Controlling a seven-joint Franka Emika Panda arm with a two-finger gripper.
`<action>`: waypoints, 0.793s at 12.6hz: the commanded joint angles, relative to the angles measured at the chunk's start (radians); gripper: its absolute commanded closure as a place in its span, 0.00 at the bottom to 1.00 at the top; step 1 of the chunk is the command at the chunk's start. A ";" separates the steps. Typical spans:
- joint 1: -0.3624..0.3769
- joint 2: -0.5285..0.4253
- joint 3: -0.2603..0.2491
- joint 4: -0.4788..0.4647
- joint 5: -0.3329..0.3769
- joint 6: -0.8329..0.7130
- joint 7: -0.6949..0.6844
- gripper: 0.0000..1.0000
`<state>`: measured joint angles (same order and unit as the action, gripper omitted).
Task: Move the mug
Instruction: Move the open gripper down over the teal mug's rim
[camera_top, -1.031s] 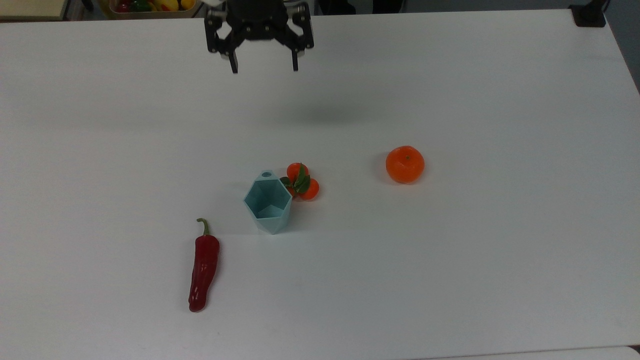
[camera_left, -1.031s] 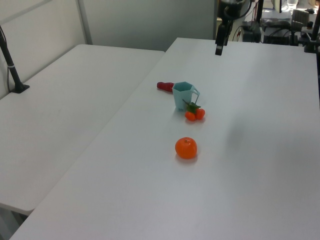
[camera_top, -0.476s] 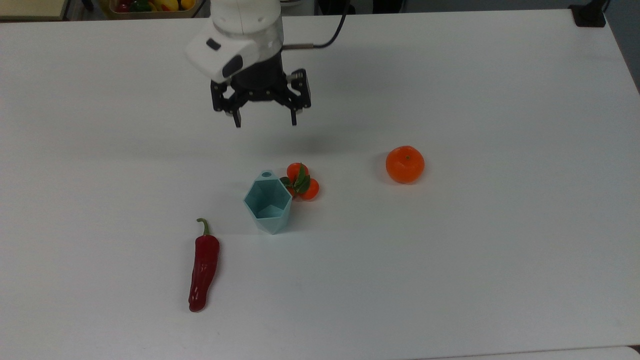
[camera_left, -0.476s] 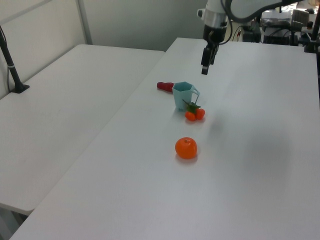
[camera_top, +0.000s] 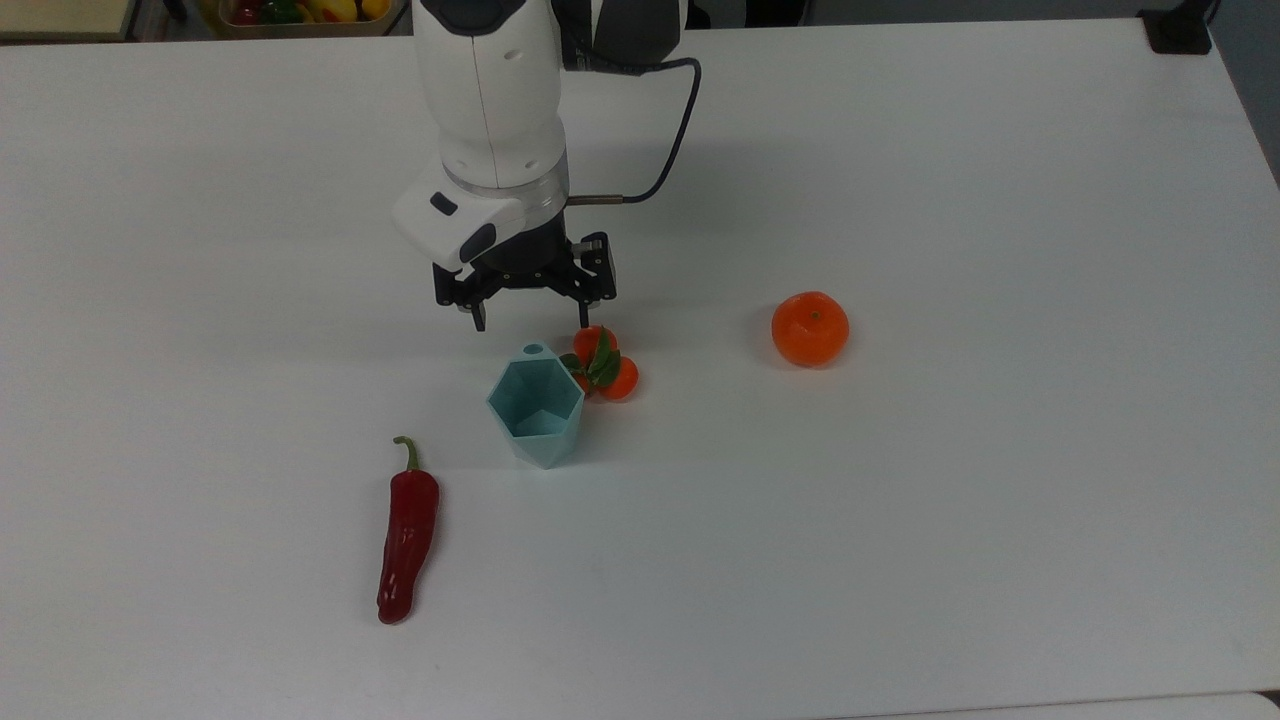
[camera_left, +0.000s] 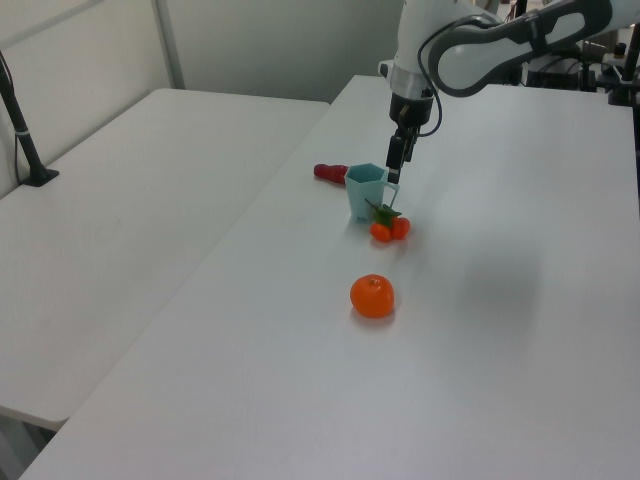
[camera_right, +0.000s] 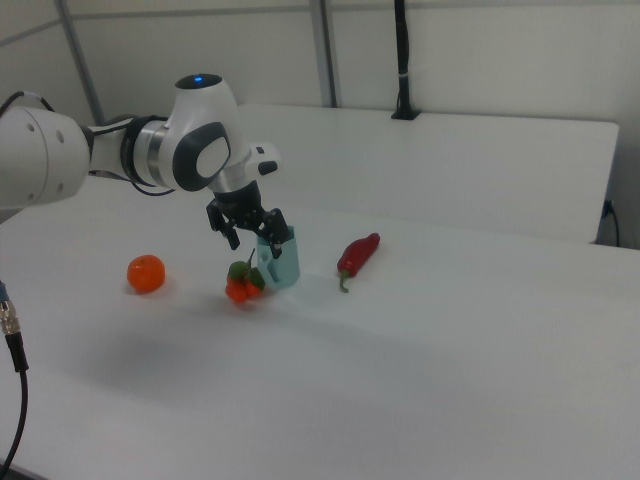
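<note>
The mug is a pale teal faceted cup standing upright near the middle of the white table, its small handle tab pointing to the top view's upper side. My gripper hangs open just beyond that tab, fingers spread to either side. One fingertip is close above the small orange cluster. In the left view the gripper is at the rim height of the mug. In the right view the gripper overlaps the rim of the mug. Nothing is held.
A cluster of small orange fruits with green leaves touches the mug's side. An orange lies to the top view's right and a red chilli pepper to its lower left. A bin of fruit stands past the table's far edge.
My arm has swept from the top view's upper edge down toward the mug, lowering as it came. The gripper stayed open. No object moved.
</note>
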<state>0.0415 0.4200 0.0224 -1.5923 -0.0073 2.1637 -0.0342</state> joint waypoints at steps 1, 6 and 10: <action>0.011 0.032 -0.013 0.000 -0.026 0.059 -0.010 0.00; 0.011 0.065 -0.013 -0.002 -0.062 0.076 -0.010 0.16; 0.011 0.074 -0.013 0.000 -0.063 0.077 -0.012 0.40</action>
<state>0.0415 0.4893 0.0223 -1.5918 -0.0558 2.2200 -0.0342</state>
